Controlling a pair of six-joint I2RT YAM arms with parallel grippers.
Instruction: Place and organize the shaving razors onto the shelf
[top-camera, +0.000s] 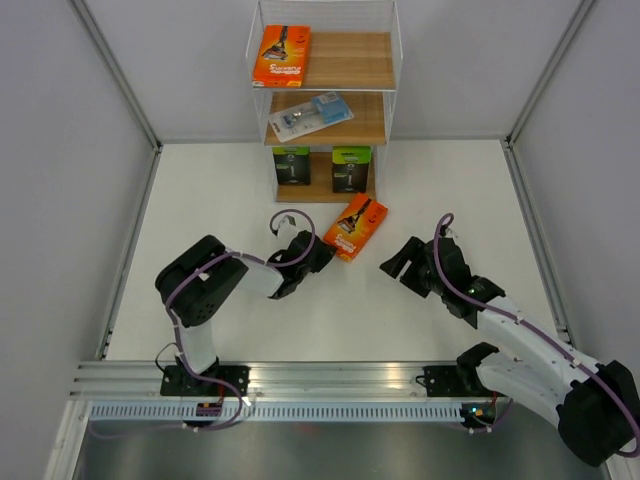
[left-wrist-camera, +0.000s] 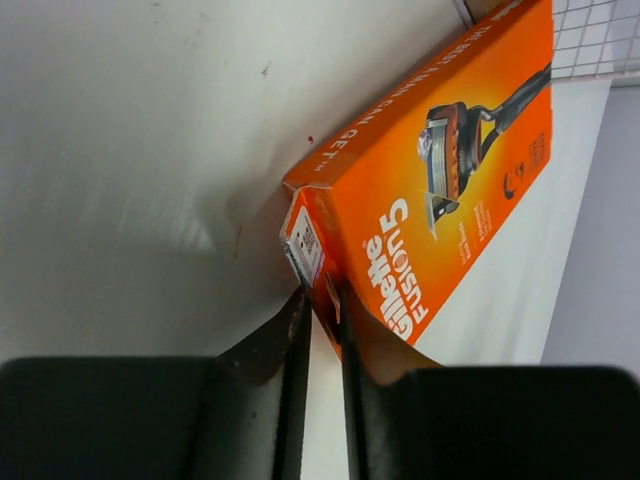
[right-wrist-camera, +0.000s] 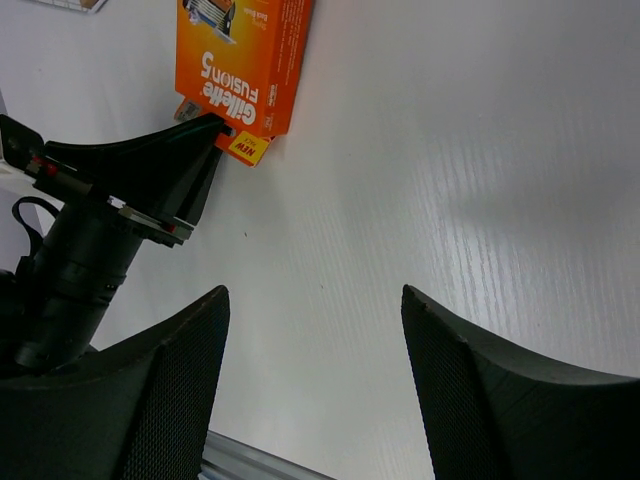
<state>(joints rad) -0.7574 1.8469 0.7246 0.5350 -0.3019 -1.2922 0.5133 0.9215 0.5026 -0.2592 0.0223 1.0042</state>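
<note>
White tabletop (top-camera: 330, 320), grey walls (top-camera: 60, 150) on 3 sides, aluminium rail (top-camera: 330, 380) along near edge

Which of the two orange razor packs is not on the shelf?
The orange pack on the table, its corner pinched by the left hand; the other orange pack lies on the shelf's top board.

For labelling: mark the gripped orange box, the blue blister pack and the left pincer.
Gripped orange cardboard razor box (top-camera: 357, 226), top external view, middle of its face.
Clear, light-blue plastic blister pack (top-camera: 312, 116), top external view, its centre.
Left pincer (left-wrist-camera: 318, 300), left wrist view, between its fingertips.
</note>
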